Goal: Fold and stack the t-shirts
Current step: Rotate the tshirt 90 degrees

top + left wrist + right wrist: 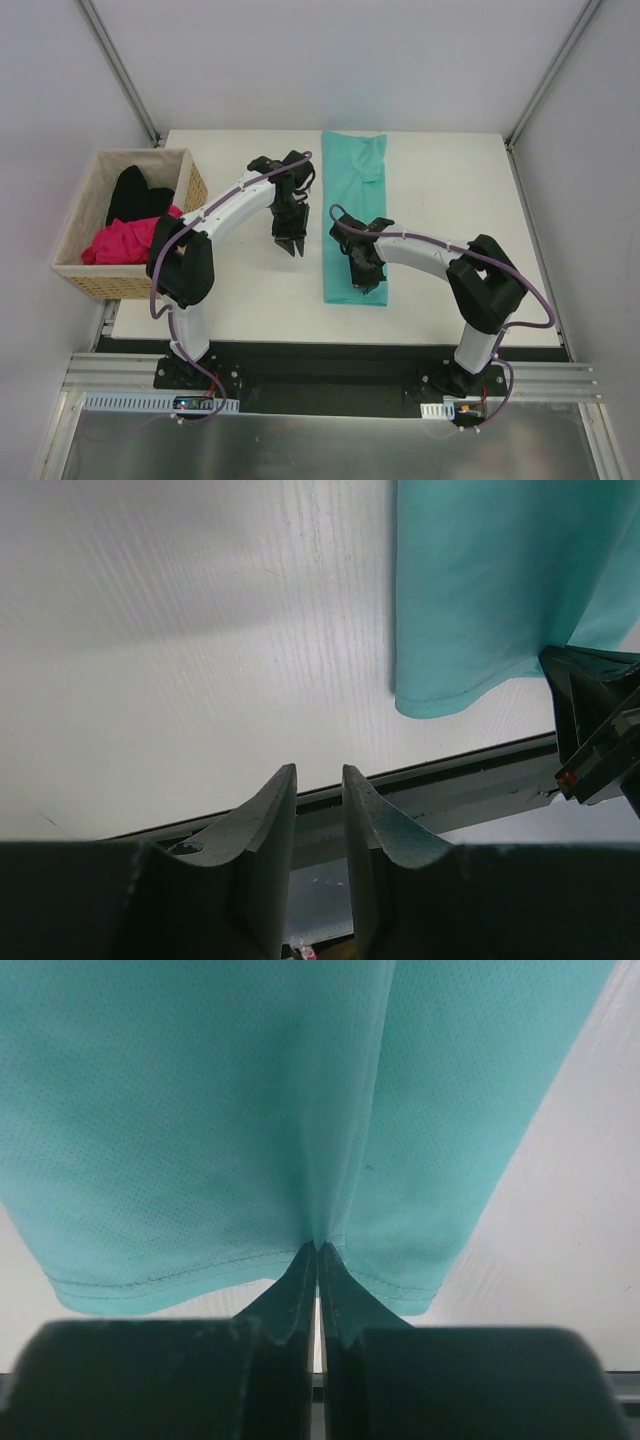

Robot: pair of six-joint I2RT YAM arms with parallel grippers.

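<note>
A teal t-shirt lies folded into a long strip down the middle of the white table. My right gripper is shut on its near hem, and the cloth puckers into the pinched fingertips. My left gripper hangs over bare table left of the strip, jaws partly open and empty; the shirt's near corner shows to its right. A pink t-shirt and a black t-shirt lie bundled in the wicker basket.
The basket stands on the table's left edge. The table's near edge and a metal rail run just past the left fingers. Grey walls close in on both sides.
</note>
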